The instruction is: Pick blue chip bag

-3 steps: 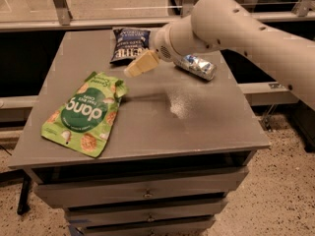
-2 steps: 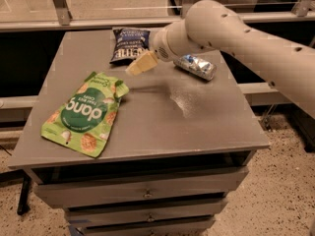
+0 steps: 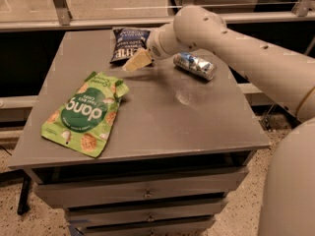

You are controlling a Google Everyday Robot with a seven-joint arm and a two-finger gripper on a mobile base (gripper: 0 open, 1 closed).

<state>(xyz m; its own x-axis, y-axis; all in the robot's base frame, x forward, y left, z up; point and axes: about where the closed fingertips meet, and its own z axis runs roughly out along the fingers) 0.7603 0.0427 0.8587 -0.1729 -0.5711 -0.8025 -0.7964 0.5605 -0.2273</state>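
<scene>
The blue chip bag (image 3: 127, 43) lies flat at the far edge of the grey table (image 3: 162, 122), dark navy with white lettering. My gripper (image 3: 135, 62) reaches in from the right on a cream arm, its tan fingers (image 3: 140, 59) hovering just over the bag's near right corner, partly covering it.
A large bright green "dang" pouch (image 3: 84, 113) lies at the front left of the table. A crushed silver-blue can (image 3: 195, 65) lies on its side right of the gripper. A metal rail and glass (image 3: 98, 21) run behind the table. Drawers (image 3: 147, 195) sit below the front edge.
The arm has shifted slightly left and toward the far edge, bringing the gripper a little closer to the blue chip bag. The objects have not moved.
</scene>
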